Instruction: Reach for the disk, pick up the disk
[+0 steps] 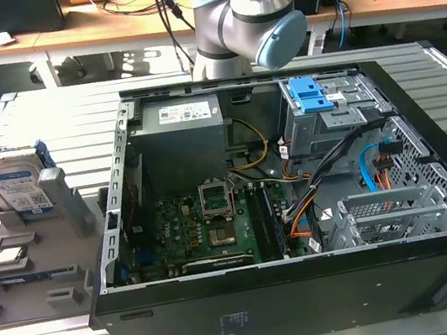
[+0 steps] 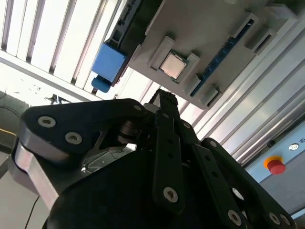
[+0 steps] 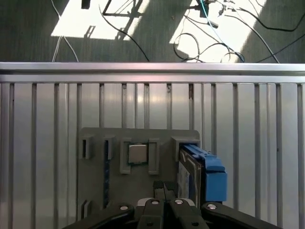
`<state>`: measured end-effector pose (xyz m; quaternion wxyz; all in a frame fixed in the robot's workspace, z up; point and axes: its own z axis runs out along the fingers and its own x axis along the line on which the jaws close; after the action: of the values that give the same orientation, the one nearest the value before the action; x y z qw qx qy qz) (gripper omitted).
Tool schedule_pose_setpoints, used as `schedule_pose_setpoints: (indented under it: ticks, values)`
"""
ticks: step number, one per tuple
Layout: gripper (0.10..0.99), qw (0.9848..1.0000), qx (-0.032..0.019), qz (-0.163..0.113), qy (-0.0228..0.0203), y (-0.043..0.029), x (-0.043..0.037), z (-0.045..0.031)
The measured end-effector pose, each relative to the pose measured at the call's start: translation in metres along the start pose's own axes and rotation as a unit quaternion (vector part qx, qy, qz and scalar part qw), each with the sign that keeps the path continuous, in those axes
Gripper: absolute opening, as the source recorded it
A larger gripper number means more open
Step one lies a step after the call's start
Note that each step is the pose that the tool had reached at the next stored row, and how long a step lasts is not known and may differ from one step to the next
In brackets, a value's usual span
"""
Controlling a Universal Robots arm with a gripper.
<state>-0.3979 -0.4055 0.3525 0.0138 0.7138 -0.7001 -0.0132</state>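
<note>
The disk (image 1: 12,188) stands on edge in a slot of a grey holder (image 1: 44,272) at the exterior view's left; it is silver with a white-and-blue label and blue side rails. In the first wrist view the disk (image 3: 202,169) shows edge-on, with my gripper (image 3: 164,187) high above the holder (image 3: 95,171) and beside the disk, well apart from it. The black fingertips meet with nothing between them, so the gripper is shut. In the second wrist view my gripper (image 2: 164,98) points toward the holder (image 2: 224,28), and the disk's blue rail (image 2: 109,64) lies off to one side.
A small square silver chip (image 3: 138,153) sits in a holder pocket next to the disk. An open black computer case (image 1: 298,207) takes up the middle of the slatted aluminium table (image 1: 21,123). A red button (image 2: 275,165) and loose floor cables (image 3: 205,33) lie beyond the table.
</note>
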Motion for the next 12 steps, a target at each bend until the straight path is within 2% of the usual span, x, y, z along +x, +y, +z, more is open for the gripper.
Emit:
schedule_pose_setpoints:
  ticks: [8,9,10,11,12]
  values:
    - [0.114,1.0000,0.0000,-0.003,0.0001,0.0000,0.0000,0.0000]
    - [0.173,1.0000,0.0000,-0.003,0.0001,0.0000,0.0000,0.0000]
    - [0.173,1.0000,0.0000,-0.003,0.0001,0.0000,0.0000,0.0000]
    - [0.235,1.0000,0.0000,-0.003,0.0001,0.0000,0.0000,0.0000]
    - [0.235,1.0000,0.0000,-0.003,0.0001,0.0000,0.0000,0.0000]
